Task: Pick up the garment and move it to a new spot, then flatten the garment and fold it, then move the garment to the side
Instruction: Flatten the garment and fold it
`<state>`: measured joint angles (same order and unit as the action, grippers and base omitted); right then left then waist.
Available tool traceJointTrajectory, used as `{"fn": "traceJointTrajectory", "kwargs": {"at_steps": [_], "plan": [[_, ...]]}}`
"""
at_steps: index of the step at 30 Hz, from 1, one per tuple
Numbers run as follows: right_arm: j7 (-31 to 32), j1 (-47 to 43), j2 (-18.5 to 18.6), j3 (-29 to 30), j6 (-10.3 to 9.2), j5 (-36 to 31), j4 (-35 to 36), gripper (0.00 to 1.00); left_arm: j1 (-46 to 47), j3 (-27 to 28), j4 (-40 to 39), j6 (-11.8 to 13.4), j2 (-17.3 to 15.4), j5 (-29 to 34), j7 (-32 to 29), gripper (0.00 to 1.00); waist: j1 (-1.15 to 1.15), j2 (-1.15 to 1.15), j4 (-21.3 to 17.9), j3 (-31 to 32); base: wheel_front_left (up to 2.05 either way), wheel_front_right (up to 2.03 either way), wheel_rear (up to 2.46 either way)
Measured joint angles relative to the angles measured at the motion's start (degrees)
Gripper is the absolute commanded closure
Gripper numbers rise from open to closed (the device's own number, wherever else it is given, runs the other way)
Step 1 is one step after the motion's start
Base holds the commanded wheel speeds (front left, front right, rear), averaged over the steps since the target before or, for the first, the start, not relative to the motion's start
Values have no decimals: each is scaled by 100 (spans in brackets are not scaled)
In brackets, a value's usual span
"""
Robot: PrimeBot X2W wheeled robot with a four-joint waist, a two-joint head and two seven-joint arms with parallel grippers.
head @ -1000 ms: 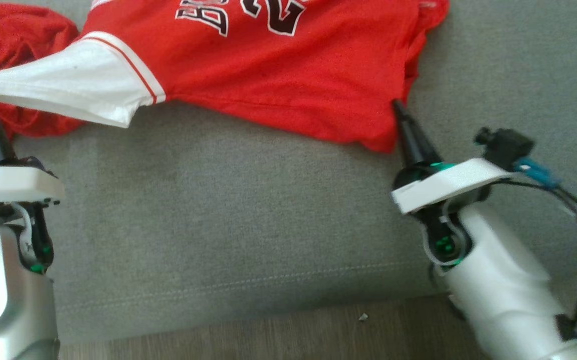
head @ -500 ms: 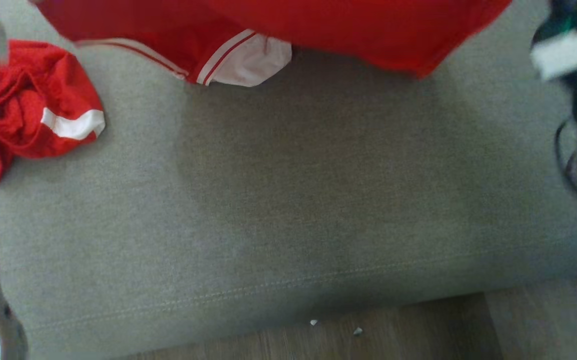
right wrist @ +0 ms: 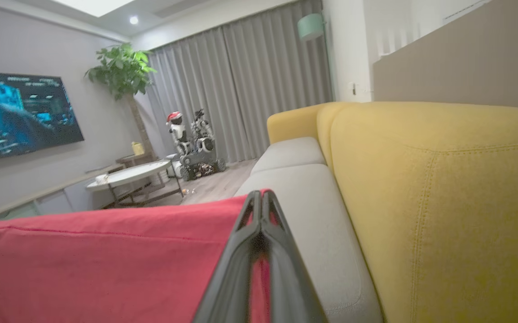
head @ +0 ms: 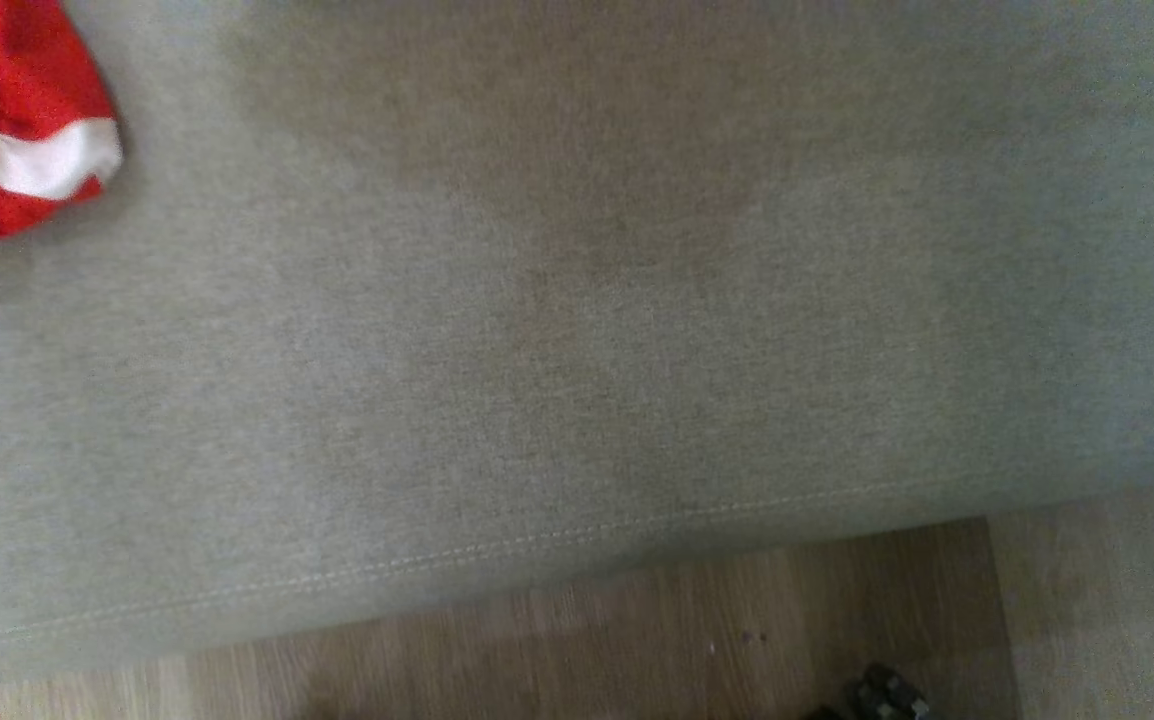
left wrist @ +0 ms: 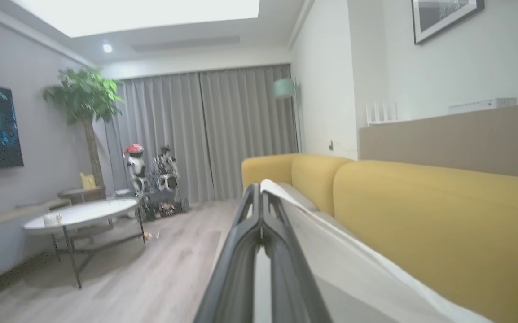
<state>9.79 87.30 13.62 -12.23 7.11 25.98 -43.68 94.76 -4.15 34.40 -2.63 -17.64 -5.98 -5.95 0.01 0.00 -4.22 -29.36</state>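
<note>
In a living room, above the sofa's (right wrist: pixel 420 179) grey seat cushion (head: pixel 577 350), your left tool (left wrist: pixel 261 190) pinches tight the white trim (left wrist: pixel 375 256) of the garment (right wrist: pixel 106 251), the right tool (right wrist: pixel 260 195) its red cloth, stretched aloft between them, where a sharp swing could pull either fingertip pinch loose.

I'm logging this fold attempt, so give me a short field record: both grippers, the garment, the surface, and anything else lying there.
left gripper: shut, pinching the white edge of the garment
right gripper: shut, pinching its red side
garment: held up between both grippers above the sofa
surface: grey sofa seat, with wooden floor in front
other item: red-and-white cloth bundle on the seat, upper left of head view
</note>
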Motion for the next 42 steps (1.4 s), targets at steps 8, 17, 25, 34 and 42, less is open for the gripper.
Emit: {"fn": "traceJointTrajectory", "kwargs": {"at_steps": [8, 17, 25, 34, 42], "plan": [[-1986, 1187, -350, 824, 0, -1182, -1292, 100, 1183, -293, 918, 361, -120, 571, 2016, 100, 0, 0, -187, -717, 0, 0, 0], [-2459, 1529, -174, 1161, 0, -2031, -1258, 100, 1040, -247, -1181, 2, -190, 190, 2119, 100, 0, 0, 117, -1370, 0, 0, 0], [-2457, 36, -249, 775, 0, -1761, -1467, 100, -1720, -170, -1299, -350, -60, -510, 2116, 100, 0, 0, 480, -1125, 0, 0, 0], [-2107, -2108, -224, -119, 0, -249, -1026, 100, -5186, -255, -1757, -449, 113, -2053, 1573, 100, -1, 0, 568, -149, 0, 0, 0], [-1376, -4654, 266, -417, 0, 839, 380, 100, -8499, -265, -2882, -261, 245, -2835, 835, 100, -1, 1, 511, 824, 0, 0, 0]]}}
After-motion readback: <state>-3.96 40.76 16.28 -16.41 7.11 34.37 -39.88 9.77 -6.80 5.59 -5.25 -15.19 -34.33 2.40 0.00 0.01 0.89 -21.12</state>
